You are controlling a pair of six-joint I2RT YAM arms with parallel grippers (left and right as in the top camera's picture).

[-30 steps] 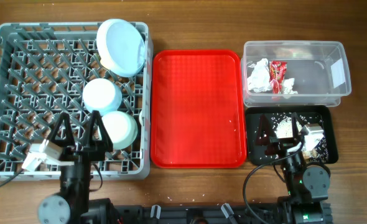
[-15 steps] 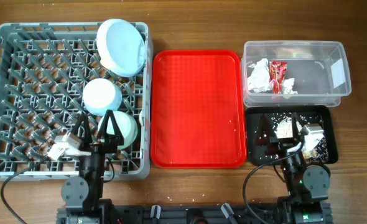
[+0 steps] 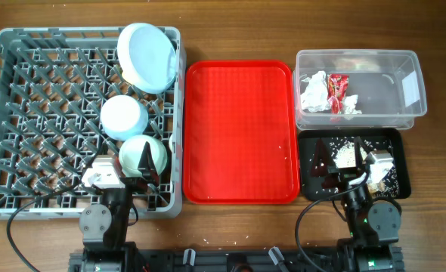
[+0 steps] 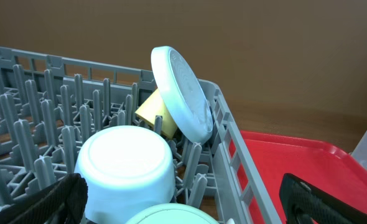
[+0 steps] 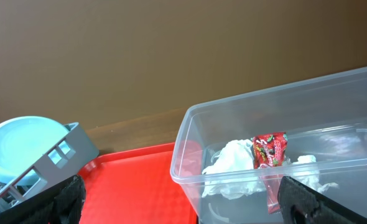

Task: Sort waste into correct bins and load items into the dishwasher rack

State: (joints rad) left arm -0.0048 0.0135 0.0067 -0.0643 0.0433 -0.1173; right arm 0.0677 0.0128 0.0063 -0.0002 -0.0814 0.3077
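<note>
The grey dishwasher rack (image 3: 11, 91) holds the light blue plate (image 3: 146, 57) on edge, the small light blue bowl (image 3: 123, 117) and the pale green bowl (image 3: 140, 153), both upside down. In the left wrist view the yellow sponge (image 4: 151, 109) shows behind the plate (image 4: 182, 93). My left gripper (image 3: 151, 164) is open and empty at the green bowl (image 4: 171, 214). My right gripper (image 3: 338, 168) is open and empty over the black tray (image 3: 401, 143), which holds rice scraps (image 3: 348, 155). The clear tub (image 3: 404, 68) holds the napkin (image 3: 312, 91) and red wrapper (image 3: 336, 85). Fork and spoon are out of view.
The large red tray (image 3: 240, 128) lies between the rack and the bins. The right wrist view shows the tub's rim (image 5: 190, 124), napkin (image 5: 230, 162), wrapper (image 5: 269, 152) and red tray (image 5: 134, 180).
My left gripper has moved right along the rack's front, from the front-left part to the pale green bowl. The right arm has not moved.
</note>
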